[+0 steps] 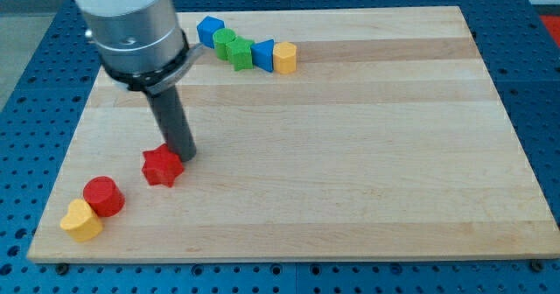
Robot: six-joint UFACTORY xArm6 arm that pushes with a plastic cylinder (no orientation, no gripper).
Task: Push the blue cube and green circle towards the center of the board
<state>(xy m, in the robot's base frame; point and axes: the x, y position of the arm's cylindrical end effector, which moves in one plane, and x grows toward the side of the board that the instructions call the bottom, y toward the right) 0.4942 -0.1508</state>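
At lower left, my tip (185,157) rests beside a red star block (162,166), with no jaws to open or close; the blue cube (210,31) and green circle (226,42) sit untouched near the board (367,154)'s top edge, both pushes remaining.

You get bright, even overhead light on the wooden board (350,154); no glare. Shadows are short and soft, tight under the blocks near its top-left and bottom-left corners. The arm's metal housing (131,23) at the top-left is slightly blurred; the rest is sharp.
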